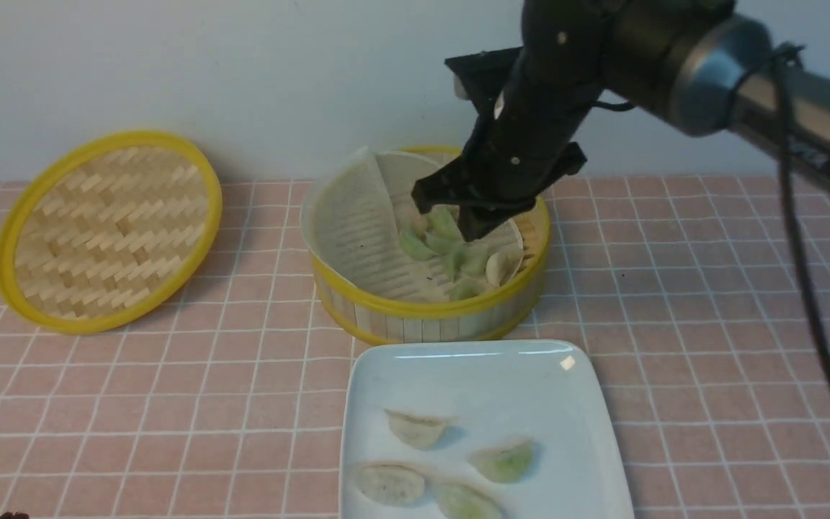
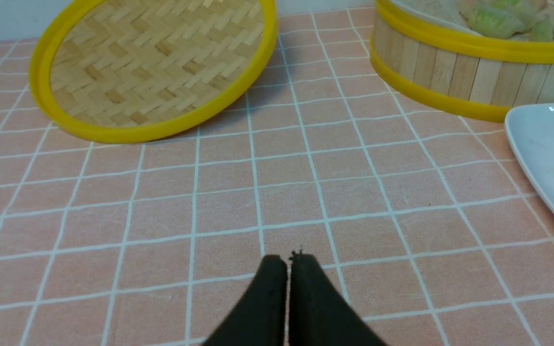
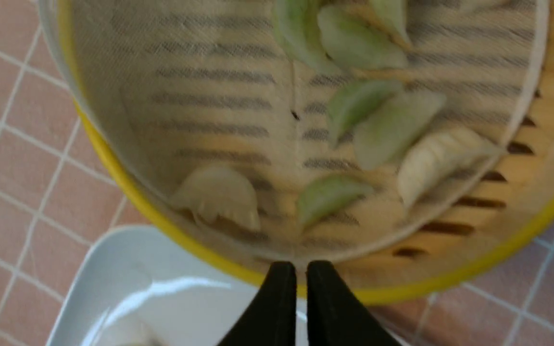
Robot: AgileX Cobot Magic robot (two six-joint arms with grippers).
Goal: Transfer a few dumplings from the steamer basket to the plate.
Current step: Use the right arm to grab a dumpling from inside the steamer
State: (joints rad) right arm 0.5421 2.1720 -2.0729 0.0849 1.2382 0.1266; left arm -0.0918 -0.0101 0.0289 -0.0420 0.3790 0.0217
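Count, front view: steamer basket (image 1: 429, 308), 1, upper centre of frame; plate (image 1: 530, 375), 1, lower centre; woven lid (image 1: 109, 231), 1, upper left; grippers, 2: right gripper (image 1: 444, 209), upper centre, and left gripper (image 2: 289, 262), lower centre of left wrist view.
Dumplings on plate (image 1: 418, 430), 4 visible, lower centre: 2 cream, 2 pale green, one of these cut by frame edge; dumplings in basket (image 3: 330, 197), right wrist view, at least 9, top edge cropping some; exact total cannot be told.

Robot work area, wider room type unclear, jointed arm (image 1: 717, 72) with trailing cable (image 1: 797, 238), tabletop (image 1: 703, 288) in pinkish tile-grid pattern, plain pale wall (image 1: 242, 79) along its far edge.
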